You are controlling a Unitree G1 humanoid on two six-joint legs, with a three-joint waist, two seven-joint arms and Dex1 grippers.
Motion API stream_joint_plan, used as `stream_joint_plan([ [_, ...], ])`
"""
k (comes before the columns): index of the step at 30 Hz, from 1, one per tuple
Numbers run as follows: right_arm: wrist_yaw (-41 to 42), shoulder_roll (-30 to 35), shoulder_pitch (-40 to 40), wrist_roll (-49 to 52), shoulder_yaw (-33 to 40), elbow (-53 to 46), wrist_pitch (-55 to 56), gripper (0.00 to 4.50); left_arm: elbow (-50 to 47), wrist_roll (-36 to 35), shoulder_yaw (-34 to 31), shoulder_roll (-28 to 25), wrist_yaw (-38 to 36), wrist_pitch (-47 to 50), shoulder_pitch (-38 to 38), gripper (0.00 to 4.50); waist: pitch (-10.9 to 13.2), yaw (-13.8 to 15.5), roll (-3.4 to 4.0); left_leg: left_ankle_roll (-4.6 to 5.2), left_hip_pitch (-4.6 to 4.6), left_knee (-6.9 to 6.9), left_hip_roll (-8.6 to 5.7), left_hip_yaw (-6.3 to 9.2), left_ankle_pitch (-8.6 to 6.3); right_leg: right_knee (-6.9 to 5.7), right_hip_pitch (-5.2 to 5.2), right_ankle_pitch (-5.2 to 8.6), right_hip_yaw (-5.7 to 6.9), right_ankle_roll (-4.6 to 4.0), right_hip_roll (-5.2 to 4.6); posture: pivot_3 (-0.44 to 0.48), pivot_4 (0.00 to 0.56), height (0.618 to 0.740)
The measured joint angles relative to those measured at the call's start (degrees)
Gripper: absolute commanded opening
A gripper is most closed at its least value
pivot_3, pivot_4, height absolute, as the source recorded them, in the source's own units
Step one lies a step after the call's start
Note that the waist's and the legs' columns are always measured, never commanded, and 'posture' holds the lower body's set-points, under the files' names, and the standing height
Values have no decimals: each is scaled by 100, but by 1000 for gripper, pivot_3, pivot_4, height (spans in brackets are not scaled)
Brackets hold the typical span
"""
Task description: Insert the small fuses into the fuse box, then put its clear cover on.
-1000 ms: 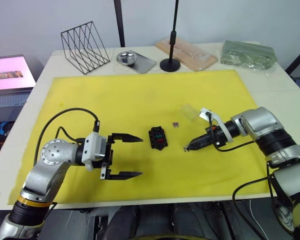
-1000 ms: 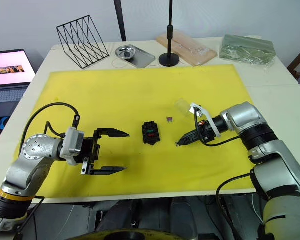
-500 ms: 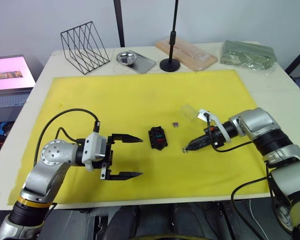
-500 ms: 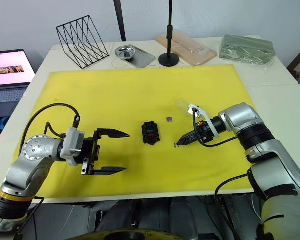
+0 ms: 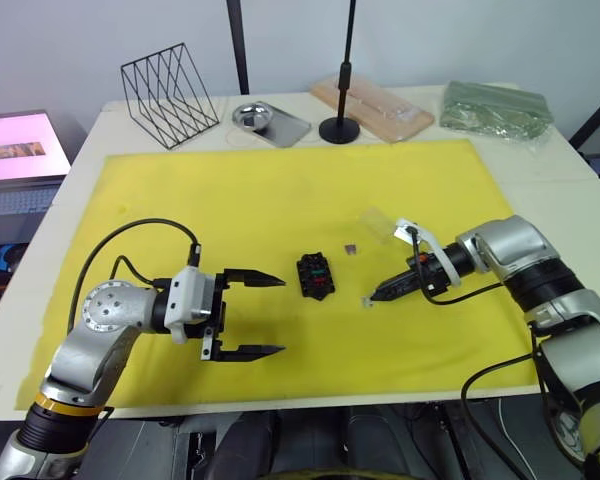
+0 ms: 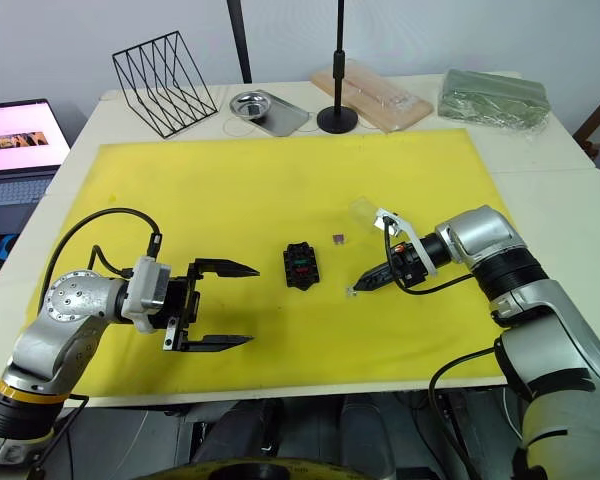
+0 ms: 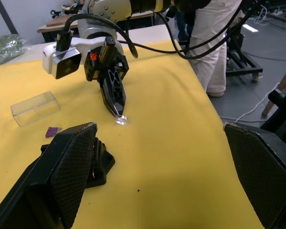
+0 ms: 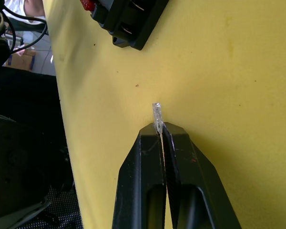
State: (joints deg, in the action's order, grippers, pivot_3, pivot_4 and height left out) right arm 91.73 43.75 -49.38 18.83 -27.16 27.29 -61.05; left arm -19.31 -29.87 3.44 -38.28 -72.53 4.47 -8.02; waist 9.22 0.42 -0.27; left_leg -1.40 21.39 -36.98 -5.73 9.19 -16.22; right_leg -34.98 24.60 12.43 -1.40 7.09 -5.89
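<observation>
The black fuse box (image 5: 316, 275) lies mid-mat with a red and a green fuse in its slots. My right gripper (image 5: 372, 297) hovers low just right of it, shut on the greyish clear fuse (image 8: 157, 113), which sticks out past the fingertips (image 8: 174, 138). The purple fuse (image 5: 351, 248) lies loose on the mat behind the box. Beside it, further right, rests the clear cover (image 5: 378, 224). My left gripper (image 5: 280, 314) stands open and empty on the left of the box, fingers (image 7: 71, 162) wide apart.
A yellow mat (image 5: 260, 190) covers the table. Along the back edge are a wire rack (image 5: 170, 80), a metal dish (image 5: 252, 115), a black stand base (image 5: 340, 128), a packaged wooden board (image 5: 372, 105) and a green bag (image 5: 495, 105). A laptop (image 5: 15, 148) sits far left. A person (image 7: 214, 38) stands beyond the table.
My right gripper has closed on the clear fuse. The left gripper has not moved.
</observation>
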Motion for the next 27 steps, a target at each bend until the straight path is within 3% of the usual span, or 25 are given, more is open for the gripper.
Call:
stream_joint_plan([
  [3, -136, 175, 71, 247, 351, -675, -305, 25, -8, -108, -75, -2, 79, 137, 30, 4500, 3, 4, 6, 0, 6, 1, 0, 1, 0, -1, 7, 0, -1, 0, 0, 0, 150, 740],
  [8, -932, 418, 42, 1074, 1821, -3020, -1138, 25, -137, -490, -577, -89, 569, 675, 389, 4500, 5, 16, 9, 0, 6, 10, 2, 2, 0, -4, 16, 1, -1, -1, 1, 0, 150, 740],
  [10, -1292, 403, 54, 1213, 2036, -3667, -1182, 25, -175, -598, -712, -36, 823, 890, 419, 4500, 5, 36, 8, 1, 4, 3, 2, 1, -1, -3, 6, 1, 2, 0, -1, 0, 150, 740],
  [13, -1705, 487, 346, 954, 1846, -4256, -517, 25, -186, -684, -751, 72, 1139, 1072, 433, 4500, 4, 60, 1, 0, 3, -5, -4, -1, -1, 1, -5, 0, 7, 2, -5, 0, 150, 740],
  [18, -2256, 397, 530, 415, 1431, -4361, 546, 25, -188, -611, -675, 279, 1501, 1172, 416, 4500, 4, 8, 1, -1, 1, 0, 3, -9, 0, -1, 4, 0, 2, 1, -1, 0, 150, 740],
  [27, -2738, -41, 491, 88, 1044, -4361, 1258, 25, -152, -80, -241, 466, 1546, 935, 437, 4500, 4, 35, 1, 0, 1, -1, 3, -9, 0, 0, 2, -1, 0, -1, -1, 0, 150, 740],
])
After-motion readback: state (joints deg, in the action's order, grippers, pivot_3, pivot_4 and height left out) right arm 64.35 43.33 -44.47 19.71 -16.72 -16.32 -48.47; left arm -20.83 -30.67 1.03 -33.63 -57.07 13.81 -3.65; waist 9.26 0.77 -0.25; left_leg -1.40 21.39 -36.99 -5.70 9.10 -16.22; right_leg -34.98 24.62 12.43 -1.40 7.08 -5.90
